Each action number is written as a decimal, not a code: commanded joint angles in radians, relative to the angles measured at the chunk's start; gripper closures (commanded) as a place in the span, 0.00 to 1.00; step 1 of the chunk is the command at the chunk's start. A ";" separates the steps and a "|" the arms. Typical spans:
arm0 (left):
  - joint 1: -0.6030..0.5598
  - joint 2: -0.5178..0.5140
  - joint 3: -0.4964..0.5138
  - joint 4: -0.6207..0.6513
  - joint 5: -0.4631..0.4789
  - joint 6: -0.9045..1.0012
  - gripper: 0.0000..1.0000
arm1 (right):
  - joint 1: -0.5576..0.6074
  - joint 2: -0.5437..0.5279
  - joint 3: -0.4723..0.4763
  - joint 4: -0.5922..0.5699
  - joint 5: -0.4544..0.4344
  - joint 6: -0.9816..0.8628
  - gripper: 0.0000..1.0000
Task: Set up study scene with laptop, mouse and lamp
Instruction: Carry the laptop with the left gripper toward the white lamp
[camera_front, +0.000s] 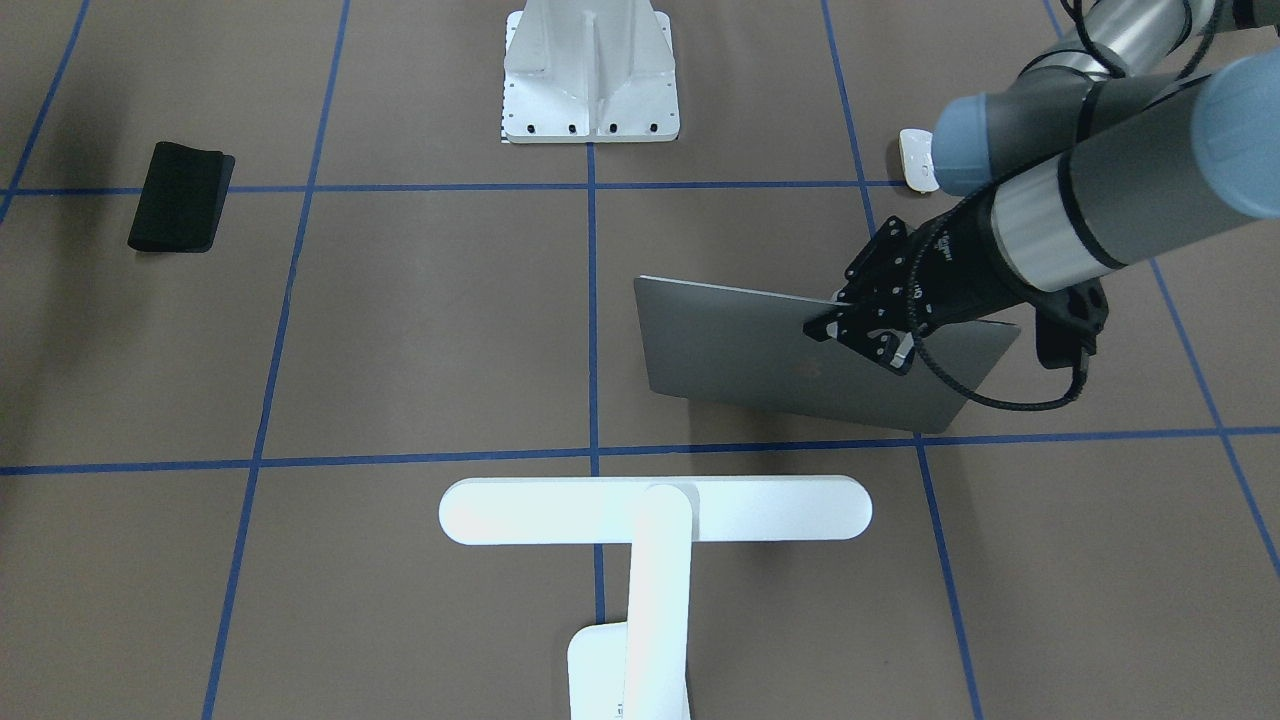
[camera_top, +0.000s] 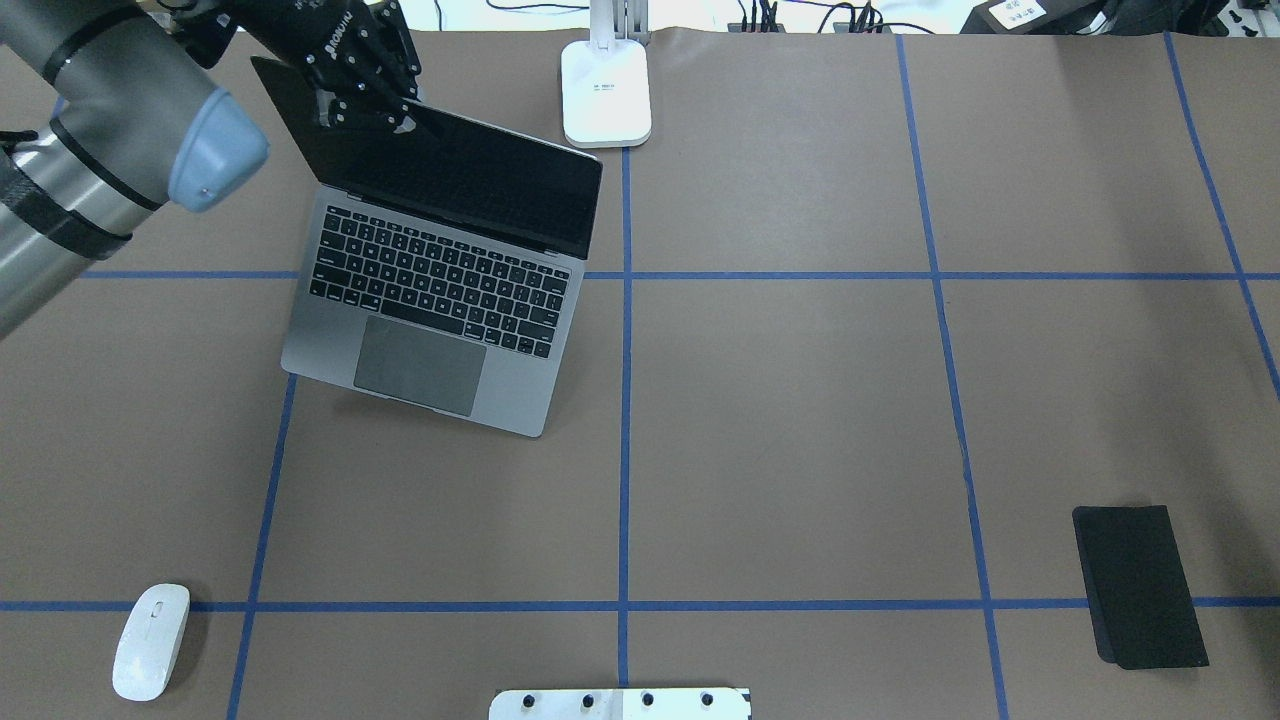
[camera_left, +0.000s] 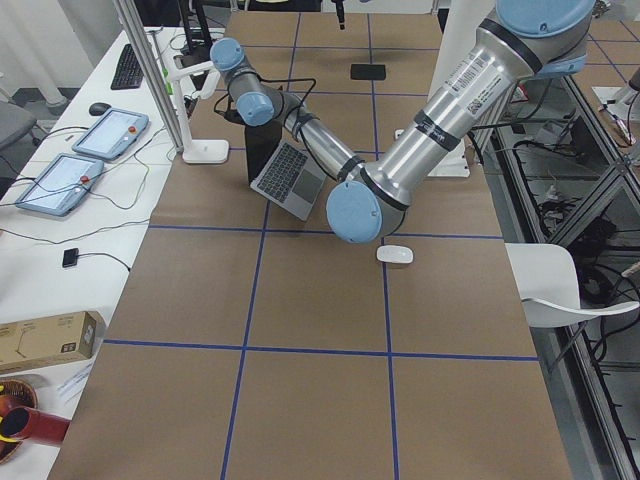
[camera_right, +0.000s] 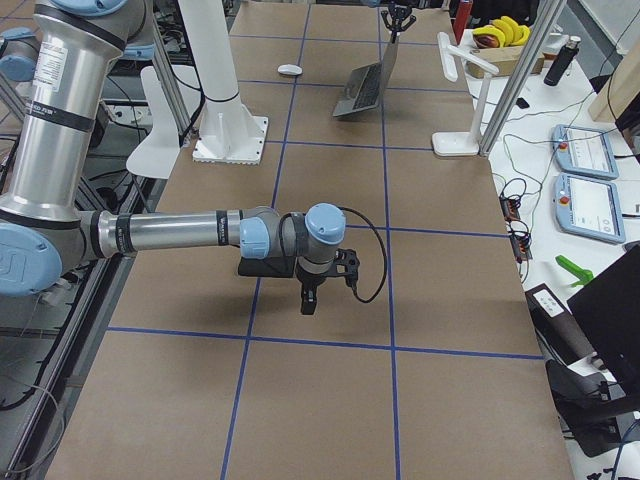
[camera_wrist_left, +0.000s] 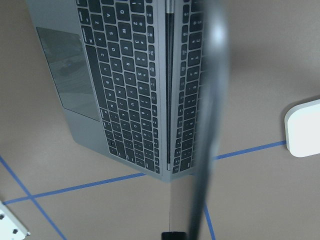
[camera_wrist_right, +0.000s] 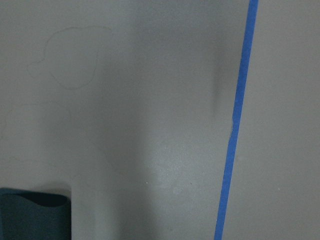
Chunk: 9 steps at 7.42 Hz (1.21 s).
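1. Open laptop (camera_top: 430, 300) hangs by its lid above the tabletop (camera_top: 800, 420), robot's left half, toward the far side. Its base is skewed to the blue tape lines (camera_top: 625, 450). Screen faces the robot, lid abt upright. Judged as the laptop-carrying step.
2. The left tool (camera_front: 875, 335) has a finger on each side of the lid's top edge, nr the middle, and looks clamped on it. Left wrist cam shows the lid edge-on down its middle. Gripping the top edge makes sense: no contact w/ keys.
3. The right tool (camera_right: 308, 300) hangs low over the other half, nr the black mat (camera_top: 1140, 585), well apart from the laptop. Only the side cam shows it, but the fingers are apart. Prob parked out of the way.
4. The lamp (camera_front: 655, 510) stands at the far edge, its base just beside a corner of the lid, bar head leaning toward the robot. Prob set there to light the work area.
5. The mouse (camera_top: 150, 640) lies flat at the near left, well apart from the laptop. Likely needs moving next to it.
6. Risk: the base hangs free, so more push on the lid could swing it.
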 joint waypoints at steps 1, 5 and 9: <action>0.064 -0.031 0.014 -0.065 0.121 -0.094 1.00 | 0.000 0.001 -0.002 -0.002 0.002 0.001 0.00; 0.097 -0.038 0.137 -0.290 0.242 -0.148 1.00 | -0.002 0.007 -0.015 -0.001 0.004 0.003 0.00; 0.100 -0.054 0.256 -0.482 0.386 -0.151 1.00 | -0.002 0.013 -0.029 0.001 0.004 0.001 0.00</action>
